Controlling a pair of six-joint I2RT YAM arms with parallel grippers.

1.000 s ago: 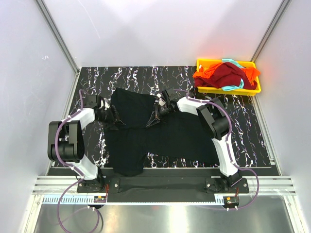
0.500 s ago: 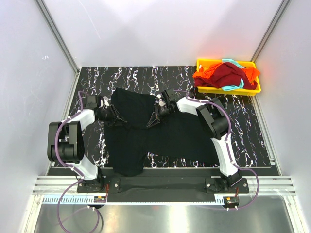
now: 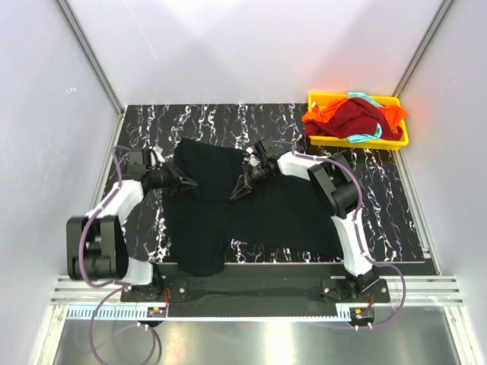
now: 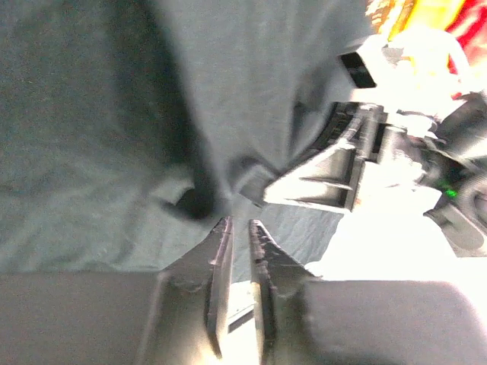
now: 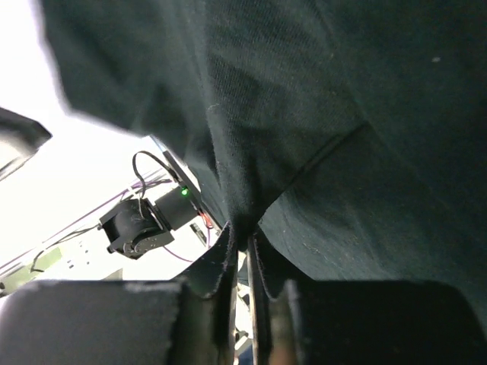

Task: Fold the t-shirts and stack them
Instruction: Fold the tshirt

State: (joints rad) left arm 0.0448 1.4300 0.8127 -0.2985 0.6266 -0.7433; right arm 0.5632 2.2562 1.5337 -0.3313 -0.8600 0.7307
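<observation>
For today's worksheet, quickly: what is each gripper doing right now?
Left gripper: nearly closed at the edge of the black t-shirt; grip cannot be told.
Right gripper: closed on the black t-shirt.

White-shelled, black-jointed arms carry purple cables and seemingly a green light.

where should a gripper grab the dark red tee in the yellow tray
Pinch the raised, bunched hump in the middle of the dark red t-shirt, coming straight down from above. It lies crumpled on top of the orange t-shirt inside the yellow tray, so no flat edge shows and the tray walls likely block a sideways approach.
</observation>
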